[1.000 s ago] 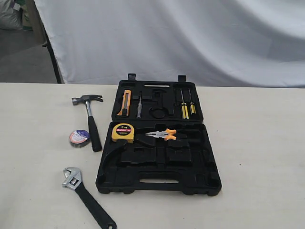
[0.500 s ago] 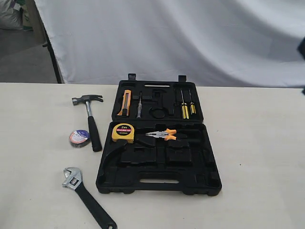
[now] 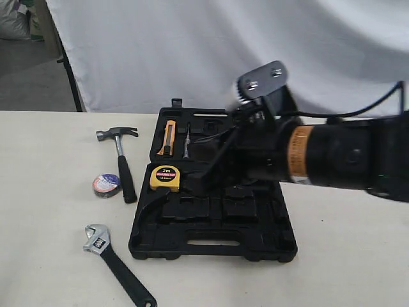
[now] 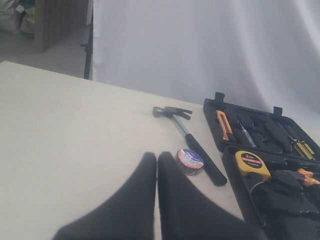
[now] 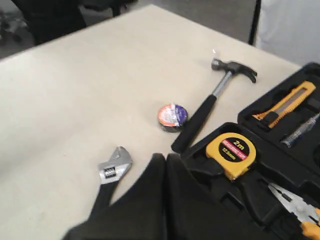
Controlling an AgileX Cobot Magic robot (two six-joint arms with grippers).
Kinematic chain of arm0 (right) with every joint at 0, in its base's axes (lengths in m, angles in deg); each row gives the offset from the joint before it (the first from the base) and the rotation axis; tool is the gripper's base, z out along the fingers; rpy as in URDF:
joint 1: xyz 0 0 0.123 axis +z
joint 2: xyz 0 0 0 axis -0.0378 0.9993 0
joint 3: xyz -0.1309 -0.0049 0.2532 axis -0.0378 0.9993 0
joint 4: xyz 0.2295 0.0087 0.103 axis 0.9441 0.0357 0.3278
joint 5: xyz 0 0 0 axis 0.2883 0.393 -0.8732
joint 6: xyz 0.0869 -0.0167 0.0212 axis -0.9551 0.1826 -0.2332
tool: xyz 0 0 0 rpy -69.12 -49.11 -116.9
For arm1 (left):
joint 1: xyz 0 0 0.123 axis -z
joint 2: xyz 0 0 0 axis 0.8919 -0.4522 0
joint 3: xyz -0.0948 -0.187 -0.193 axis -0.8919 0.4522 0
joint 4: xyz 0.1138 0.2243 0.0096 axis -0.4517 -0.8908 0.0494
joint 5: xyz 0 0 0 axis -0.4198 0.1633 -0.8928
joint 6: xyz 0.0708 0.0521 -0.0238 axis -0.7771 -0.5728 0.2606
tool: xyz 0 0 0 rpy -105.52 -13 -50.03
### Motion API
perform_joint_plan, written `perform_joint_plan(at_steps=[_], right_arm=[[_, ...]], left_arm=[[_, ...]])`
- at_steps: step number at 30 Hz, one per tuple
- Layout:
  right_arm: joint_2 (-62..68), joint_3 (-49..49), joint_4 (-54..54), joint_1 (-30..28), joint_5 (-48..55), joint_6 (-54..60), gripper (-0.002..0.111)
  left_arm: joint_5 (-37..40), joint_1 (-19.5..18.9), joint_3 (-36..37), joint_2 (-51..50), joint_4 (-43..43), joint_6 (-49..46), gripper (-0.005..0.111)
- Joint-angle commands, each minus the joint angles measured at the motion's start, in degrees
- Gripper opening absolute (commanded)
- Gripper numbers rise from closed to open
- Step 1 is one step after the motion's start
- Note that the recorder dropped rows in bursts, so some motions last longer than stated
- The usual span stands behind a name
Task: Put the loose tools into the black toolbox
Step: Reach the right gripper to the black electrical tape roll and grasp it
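three loose tools lie on the counter (image 3: 51,256) on the left arm's side of the black toolbox (image 3: 268,246). the hammer (image 3: 123,167) looks rigid and head-heavy, so grip its shaft near the head. the wrench (image 3: 118,267) is stiff and flat; pinch its black shaft. the tape roll (image 3: 106,185) looks light and may roll. both the right gripper (image 5: 161,157) and the left gripper (image 4: 157,155) have jaws together, empty.

The black toolbox (image 3: 268,246) lies open in two halves, its slot edge nearest. Left of it the claw hammer (image 3: 123,167) lies flat, steel head far. The small tape roll (image 3: 106,185) sits just left of the hammer's shaft. The adjustable wrench (image 3: 115,263) lies nearer, its silver head far-left.
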Motion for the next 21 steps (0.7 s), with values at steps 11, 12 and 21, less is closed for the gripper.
perform_joint_plan(at_steps=[11,12,21], right_arm=[[20.91,-27.61,16.12,9.94,46.70,15.00,0.000],[20.91,-28.52,23.33,9.94,48.46,23.34,0.000],[28.61,-43.60,84.28,6.49,59.38,86.32,0.000]], left_arm=[[-0.41,-1.45,-0.15,0.18,-0.25,0.27,0.001],[-0.41,-1.45,-0.15,0.18,-0.25,0.27,0.001],[-0.41,-1.45,-0.15,0.18,-0.25,0.27,0.001]])
